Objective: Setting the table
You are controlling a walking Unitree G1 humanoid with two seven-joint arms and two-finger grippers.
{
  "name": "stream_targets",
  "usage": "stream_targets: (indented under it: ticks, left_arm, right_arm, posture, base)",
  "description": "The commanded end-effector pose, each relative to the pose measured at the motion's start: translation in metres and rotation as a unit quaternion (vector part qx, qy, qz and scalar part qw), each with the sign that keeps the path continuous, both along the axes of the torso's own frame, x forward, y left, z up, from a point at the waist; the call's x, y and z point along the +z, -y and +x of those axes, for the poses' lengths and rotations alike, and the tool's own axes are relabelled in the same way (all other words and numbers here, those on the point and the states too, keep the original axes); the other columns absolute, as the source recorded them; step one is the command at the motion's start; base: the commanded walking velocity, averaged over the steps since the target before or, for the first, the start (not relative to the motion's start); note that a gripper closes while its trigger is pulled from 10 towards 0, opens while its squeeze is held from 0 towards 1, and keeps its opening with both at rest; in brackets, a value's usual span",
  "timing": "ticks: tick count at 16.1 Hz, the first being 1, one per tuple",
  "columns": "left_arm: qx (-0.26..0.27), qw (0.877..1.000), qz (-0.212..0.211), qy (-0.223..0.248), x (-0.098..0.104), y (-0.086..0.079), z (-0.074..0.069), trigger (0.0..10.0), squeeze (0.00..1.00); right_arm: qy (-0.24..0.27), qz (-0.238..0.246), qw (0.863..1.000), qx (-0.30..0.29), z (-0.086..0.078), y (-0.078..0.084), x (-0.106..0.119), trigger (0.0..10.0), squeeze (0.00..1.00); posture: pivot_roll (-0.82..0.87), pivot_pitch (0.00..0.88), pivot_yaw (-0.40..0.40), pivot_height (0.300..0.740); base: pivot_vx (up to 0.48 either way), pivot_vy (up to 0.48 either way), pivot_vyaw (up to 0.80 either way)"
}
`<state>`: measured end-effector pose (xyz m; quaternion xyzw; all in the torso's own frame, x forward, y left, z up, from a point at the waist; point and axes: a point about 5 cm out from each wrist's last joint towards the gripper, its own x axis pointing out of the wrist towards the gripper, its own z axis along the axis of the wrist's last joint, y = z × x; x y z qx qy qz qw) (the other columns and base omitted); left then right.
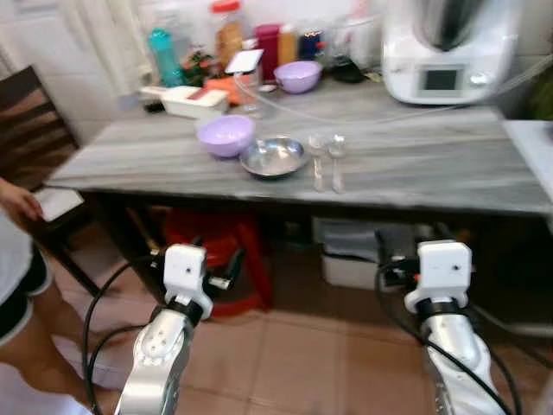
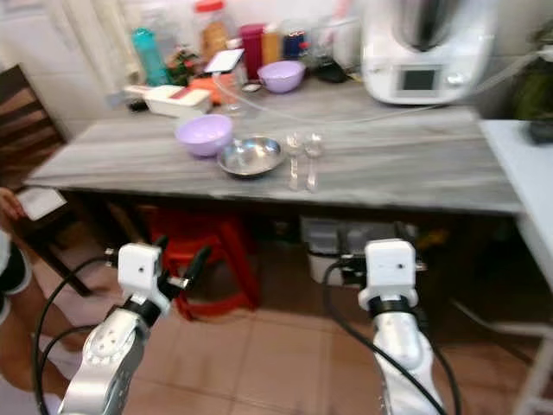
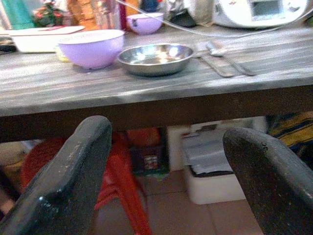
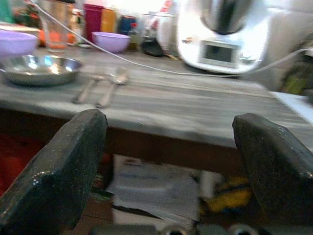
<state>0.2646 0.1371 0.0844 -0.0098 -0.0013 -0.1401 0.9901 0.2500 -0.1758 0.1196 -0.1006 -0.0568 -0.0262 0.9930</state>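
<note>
A grey wood-grain table [image 1: 415, 169] stands ahead of me. On it sit a purple bowl [image 1: 225, 135], a shallow steel bowl [image 1: 273, 156] beside it, and two pieces of steel cutlery [image 1: 327, 162] lying side by side to the right of the steel bowl. A second purple bowl [image 1: 298, 76] is at the back. My left gripper [image 3: 166, 134] and right gripper [image 4: 168, 122] are both open with nothing between the fingers. They are held low in front of the table, a little above the level of its top.
A white kitchen machine [image 1: 445, 52], bottles and a white container [image 1: 194, 101] crowd the table's back. A red stool [image 1: 220, 251] and a white box [image 1: 354, 268] sit under the table. A person's hand [image 1: 17, 203] and leg are at left beside a dark chair [image 1: 30, 121].
</note>
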Motion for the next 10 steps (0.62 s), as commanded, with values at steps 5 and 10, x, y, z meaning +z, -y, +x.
stream_targets:
  ticks: [5, 10]
  left_arm:
    - [0.013, 1.0, 0.011, -0.008, -0.0026, -0.009, -0.0005, 10.0, 0.0]
    - [0.012, 1.0, 0.011, -0.008, -0.0026, -0.0085, 0.0009, 10.0, 0.0]
  right_arm:
    - [-0.005, 0.013, 1.0, 0.01, 0.0018, -0.0082, -0.0021, 10.0, 0.0]
    - [-0.007, 0.019, 1.0, 0.009, 0.0019, -0.0079, -0.003, 10.0, 0.0]
  posture:
    - [-0.11, 0.019, 0.099, 0.74]
    - [-0.12, 0.021, 0.1, 0.74]
  base:
    - [-0.305, 0.0, 0.0]
    - [-0.308, 0.0, 0.0]
